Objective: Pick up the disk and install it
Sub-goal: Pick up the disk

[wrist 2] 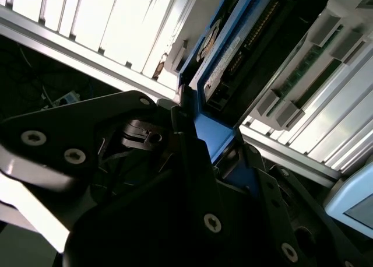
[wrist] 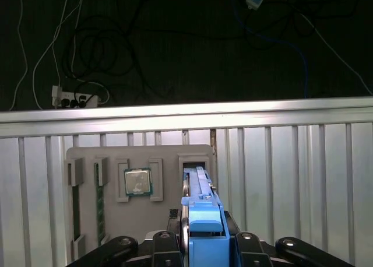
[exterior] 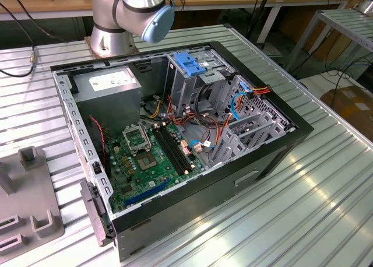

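Gripping the disk (wrist: 203,211) by its blue carrier edges, jaws closed on it, the gripper (wrist: 204,239) holds the likely stiff, weighty, knock-sensitive drive edge-on at the slot of the grey holder (wrist: 166,156).

Open-topped computer case (exterior: 233,182), free room above the motherboard (exterior: 145,156); tangled cables (exterior: 223,126) just beside the metal cage (exterior: 179,91).

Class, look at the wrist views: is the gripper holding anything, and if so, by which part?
Yes: the gripper is shut on the disk, clamping it at one end across its blue carrier frame.
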Robot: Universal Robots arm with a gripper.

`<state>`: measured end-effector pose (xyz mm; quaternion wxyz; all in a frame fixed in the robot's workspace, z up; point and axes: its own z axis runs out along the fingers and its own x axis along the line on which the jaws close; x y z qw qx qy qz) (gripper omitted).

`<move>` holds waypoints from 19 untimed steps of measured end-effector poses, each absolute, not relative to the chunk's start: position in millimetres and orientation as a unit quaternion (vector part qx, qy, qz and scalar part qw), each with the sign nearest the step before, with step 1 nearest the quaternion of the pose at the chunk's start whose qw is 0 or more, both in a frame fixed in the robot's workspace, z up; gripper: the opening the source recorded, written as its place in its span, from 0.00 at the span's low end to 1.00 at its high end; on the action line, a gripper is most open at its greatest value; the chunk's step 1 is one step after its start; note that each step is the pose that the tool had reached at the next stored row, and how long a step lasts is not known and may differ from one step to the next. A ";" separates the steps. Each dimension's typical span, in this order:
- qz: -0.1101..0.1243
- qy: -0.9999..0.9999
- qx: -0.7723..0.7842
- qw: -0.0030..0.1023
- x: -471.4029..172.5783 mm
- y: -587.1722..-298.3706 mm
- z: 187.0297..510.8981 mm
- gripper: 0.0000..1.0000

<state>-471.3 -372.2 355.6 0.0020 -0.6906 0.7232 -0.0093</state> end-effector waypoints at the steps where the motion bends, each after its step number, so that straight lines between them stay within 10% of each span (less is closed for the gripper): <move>1: -0.009 0.723 -0.691 0.002 -471.3 -372.2 356.2 0.37; 19: -0.009 0.723 -0.691 0.002 -471.3 -372.2 365.2 0.37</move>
